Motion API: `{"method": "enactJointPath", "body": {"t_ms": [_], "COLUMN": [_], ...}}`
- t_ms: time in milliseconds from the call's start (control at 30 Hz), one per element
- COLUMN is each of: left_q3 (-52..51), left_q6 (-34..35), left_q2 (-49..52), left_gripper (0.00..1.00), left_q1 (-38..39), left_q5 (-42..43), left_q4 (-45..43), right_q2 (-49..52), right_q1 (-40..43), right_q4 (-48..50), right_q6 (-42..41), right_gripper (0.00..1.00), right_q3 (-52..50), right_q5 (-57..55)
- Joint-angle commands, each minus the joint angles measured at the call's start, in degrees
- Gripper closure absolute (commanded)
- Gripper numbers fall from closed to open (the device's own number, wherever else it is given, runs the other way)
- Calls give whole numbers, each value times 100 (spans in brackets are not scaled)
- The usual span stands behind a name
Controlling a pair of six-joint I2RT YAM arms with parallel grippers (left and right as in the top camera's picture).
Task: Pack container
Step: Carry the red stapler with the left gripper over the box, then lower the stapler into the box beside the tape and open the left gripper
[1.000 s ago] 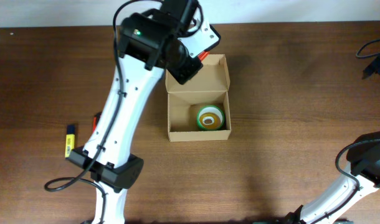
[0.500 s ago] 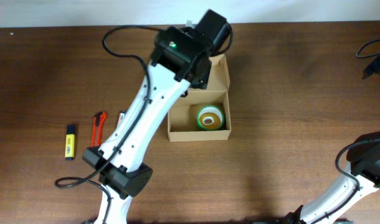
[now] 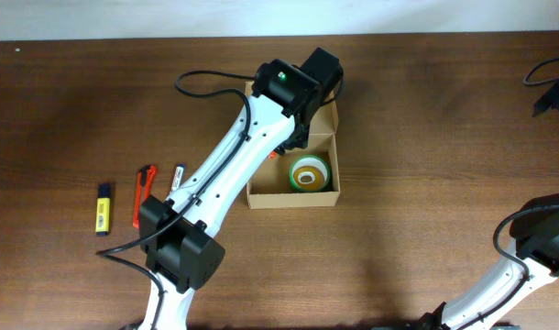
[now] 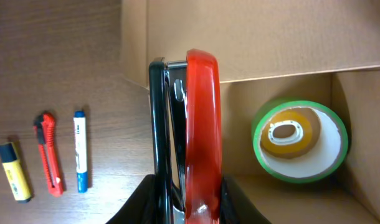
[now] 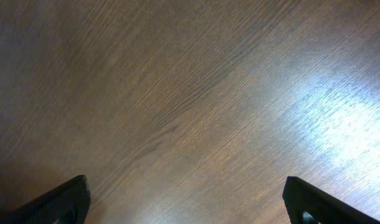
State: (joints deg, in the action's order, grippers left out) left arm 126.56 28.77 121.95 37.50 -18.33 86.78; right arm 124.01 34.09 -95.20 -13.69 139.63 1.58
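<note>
The container (image 3: 261,186) is an open tan cardboard box at the table's middle, its flap lid (image 4: 271,37) folded back. Inside on the right lies a green-edged tape roll (image 3: 309,173) with a smaller yellow roll in its core (image 4: 294,132). My left gripper (image 4: 189,194) is shut on a red and black stapler (image 4: 201,118), held end-on over the box's left side toward the lid's hinge. The overhead view hides the fingers under the left wrist (image 3: 302,82). My right gripper (image 5: 187,199) stands wide open over bare wood, nothing between its fingers.
Left of the box lie a blue marker (image 3: 179,176), a red utility knife (image 3: 142,195) and a yellow highlighter (image 3: 102,208), side by side. The right arm (image 3: 545,240) is at the table's far right edge. A black cable (image 3: 545,73) shows at the upper right.
My left arm has moved down and toward the near side, carrying the stapler from beyond the box's back left corner to over its interior. The marker and knife are now uncovered. The right arm is still.
</note>
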Motion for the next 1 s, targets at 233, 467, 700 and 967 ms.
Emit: {"method": "enactJointPath", "body": {"t_ms": [233, 467, 700, 967], "left_q3": [-120, -374, -603, -916], "left_q6": [494, 883, 960, 949], "left_q2": [-2, -2, -2, -4], "left_gripper": [98, 98, 98, 98], "left_q1": [22, 22, 17, -22], "left_q5": [562, 863, 964, 975], "left_q4": [-68, 35, 129, 109], "right_q2": [-160, -160, -160, -160], "right_q1": [7, 7, 7, 7], "right_q4": [2, 2, 2, 0], "right_q6": [-7, -4, -4, -4], "right_gripper": [1, 1, 1, 1], "right_q3": [-15, -15, -15, -15], "right_q5": [-31, -31, -31, -31]}}
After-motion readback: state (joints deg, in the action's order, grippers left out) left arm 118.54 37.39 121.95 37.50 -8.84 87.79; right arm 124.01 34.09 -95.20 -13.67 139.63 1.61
